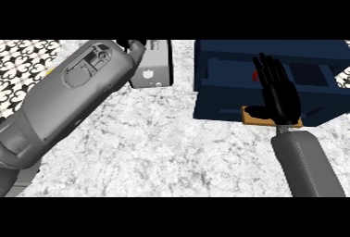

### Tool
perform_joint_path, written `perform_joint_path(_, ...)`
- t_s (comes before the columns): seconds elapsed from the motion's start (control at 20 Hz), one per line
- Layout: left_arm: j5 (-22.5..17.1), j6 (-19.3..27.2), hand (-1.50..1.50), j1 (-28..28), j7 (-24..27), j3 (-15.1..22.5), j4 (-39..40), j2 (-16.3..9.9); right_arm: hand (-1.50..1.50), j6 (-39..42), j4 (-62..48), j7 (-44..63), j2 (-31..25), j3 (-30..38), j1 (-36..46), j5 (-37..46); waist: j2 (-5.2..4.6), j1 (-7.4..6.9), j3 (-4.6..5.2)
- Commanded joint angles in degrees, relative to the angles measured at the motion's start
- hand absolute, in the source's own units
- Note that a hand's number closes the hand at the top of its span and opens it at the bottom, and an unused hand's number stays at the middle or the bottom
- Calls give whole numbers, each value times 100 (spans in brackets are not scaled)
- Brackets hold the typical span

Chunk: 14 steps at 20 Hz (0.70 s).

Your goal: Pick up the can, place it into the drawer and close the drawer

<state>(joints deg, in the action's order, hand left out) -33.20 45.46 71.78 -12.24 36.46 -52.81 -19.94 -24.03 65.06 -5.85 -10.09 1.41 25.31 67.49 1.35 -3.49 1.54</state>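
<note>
Can-wise, all you get is a small red patch [255, 75] showing just left of your right robot hand [282, 99], inside the dark blue drawer [226, 92]; you cannot tell from this view whether that patch is the whole can or only part of it, since the hand covers the rest. Your right robot hand stands with its fingers straight and close together, pointing toward the far side of the counter [171, 152], and its thumb pokes out to the left near the wrist. It is released, holding nothing. The grey right forearm [308, 164] comes up from the lower edge, leaning slightly left as it rises to the wrist. Just under the thumb, a tan block [254, 119] sits at the drawer's near edge.

Your left forearm [65, 99] fills the left side, running diagonally up and to the right. Only a bit of the left robot hand [134, 46] shows at its far end, black against a grey box [153, 69] on the counter, and you cannot tell its state. A black-and-white patterned surface [24, 65] lies at the far left.
</note>
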Motion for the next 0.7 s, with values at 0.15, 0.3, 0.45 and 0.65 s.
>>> perform_joint_path(0.15, 126, 81, -150, -498, -217, 1, -694, -306, -150, -949, -1674, -48, 257, 392, 794, 59, -179, -27, -166)
perform_joint_path(0.3, 154, -83, -150, -664, -421, 11, -968, -623, -150, -1172, -2336, 148, 334, 474, 1394, 282, -194, -87, -165)
perform_joint_path(0.45, 192, -86, -150, -1058, -217, -48, -1255, -691, -150, -1441, -2982, -57, 100, 776, 1898, 135, -237, -140, -166)
perform_joint_path(0.65, 291, -100, -150, -1318, -292, -88, -1493, -837, -150, -1468, -3633, -117, -158, 995, 2546, 82, -236, -72, -165)
